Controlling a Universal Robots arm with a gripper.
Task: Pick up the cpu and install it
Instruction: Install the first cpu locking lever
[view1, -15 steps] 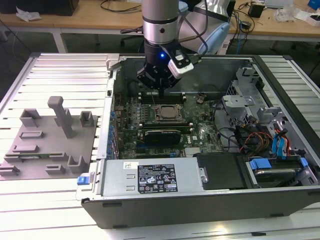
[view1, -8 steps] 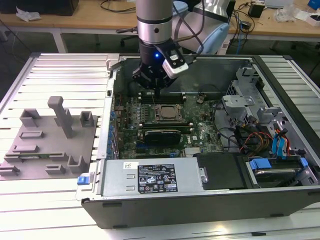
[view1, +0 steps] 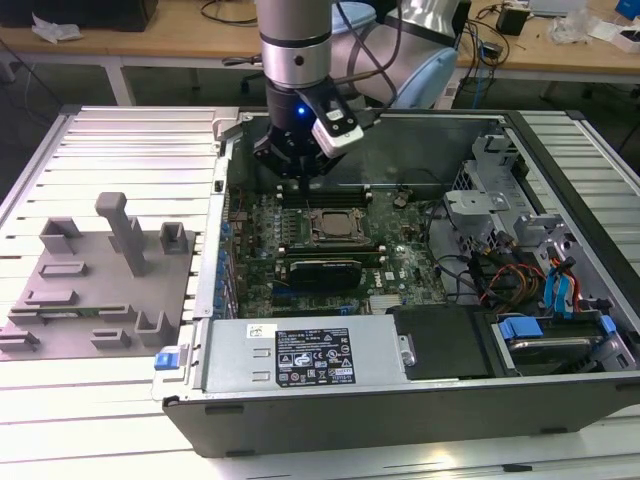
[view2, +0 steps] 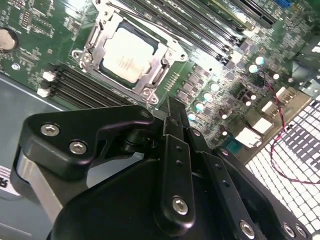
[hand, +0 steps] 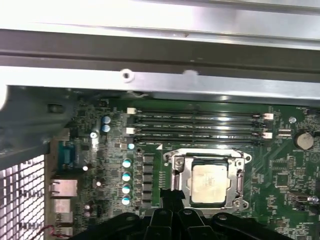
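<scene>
- My gripper (view1: 303, 178) hangs over the open PC case (view1: 400, 400), above the motherboard (view1: 300, 250) near the case's far wall, just beside the socket (view1: 331, 226), toward ext view's left of it.
- Fingers look drawn together w/ nothing between them in second wrist view (view2: 172, 112); tips also show in first wrist view (hand: 170, 197).
- Cpu (view2: 127, 55) sits flat inside the socket's metal frame (view2: 95, 37), pale silver top facing up; also seen in first wrist view (hand: 210, 184).
- Gripper isn't touching the cpu; tips are just off the frame's edge.
- RAM slots (hand: 197, 125) run between socket and case wall.
- Grey tray (view1: 100, 290) w/ blocks & posts lies on the slatted table (view1: 130, 140), ext view's left of the case, well apart from my gripper.
</scene>
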